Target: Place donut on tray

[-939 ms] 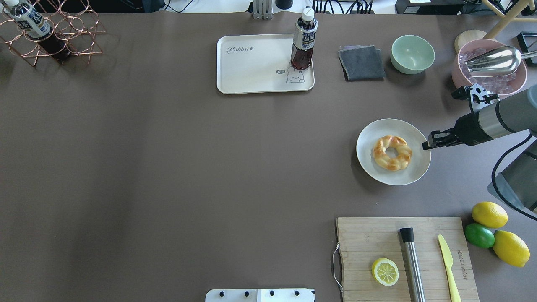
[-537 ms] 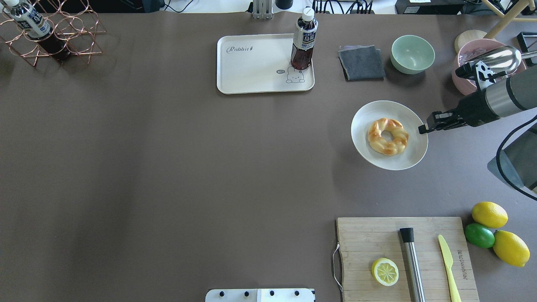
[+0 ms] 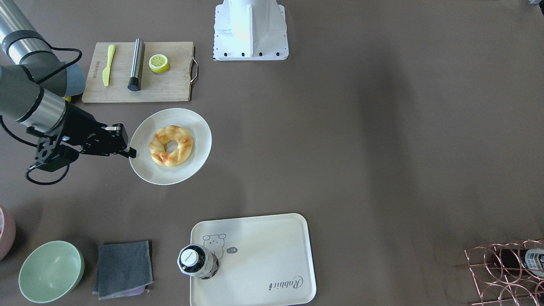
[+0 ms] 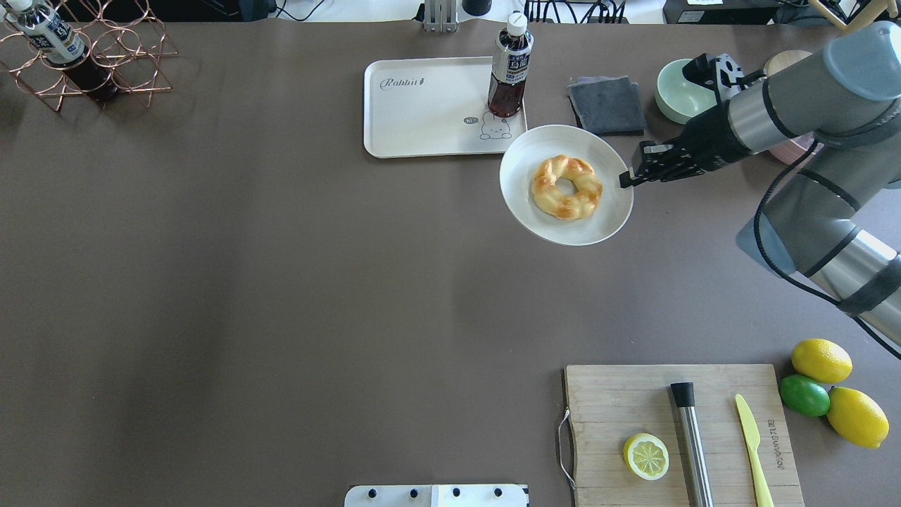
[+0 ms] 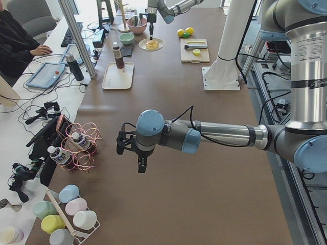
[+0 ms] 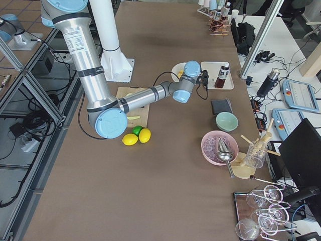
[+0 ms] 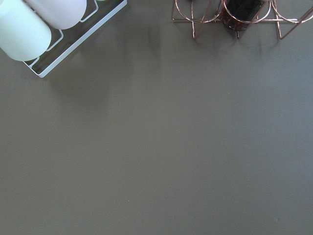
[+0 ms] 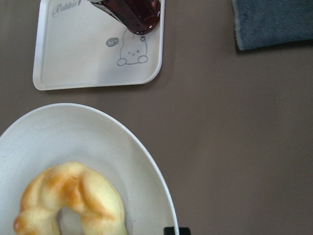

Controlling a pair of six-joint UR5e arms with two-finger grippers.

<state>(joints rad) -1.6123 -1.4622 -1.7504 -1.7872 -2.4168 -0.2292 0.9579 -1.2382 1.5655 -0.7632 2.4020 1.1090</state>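
- My right gripper (image 4: 625,180) is clamped on the rim of the white plate (image 4: 591,229). It grips the plate's right edge as seen from overhead, and the arm reaches in from the right.
- The donut (image 4: 567,186) lies flat in the middle of that plate with its hole facing up. It is not on the tray (image 4: 422,120).
- From overhead, the plate's far left edge overlaps the tray's near right corner. The right wrist view and the front-facing view both show bare table between plate and tray.
- The tray carries grey "Rabbit" script at its far left corner. At its near right corner is a small bear drawing with a "hi" speech bubble.
- A bottle (image 4: 509,67) of dark drink with a white cap stands upright on the tray's far right part, just behind the bear. Its label is blue and white, and the print is too small for me to read.
- The wooden cutting board (image 4: 619,401) sits near right and has a line of print along its right edge that I cannot make out. On it lie a lemon half (image 4: 646,455), a steel bar (image 4: 693,451) and a yellow knife (image 4: 753,451).
- My left gripper (image 5: 141,166) shows only in the left side view. It points down over bare table near the copper wire rack (image 5: 84,138), and I cannot tell whether its fingers are apart or together.
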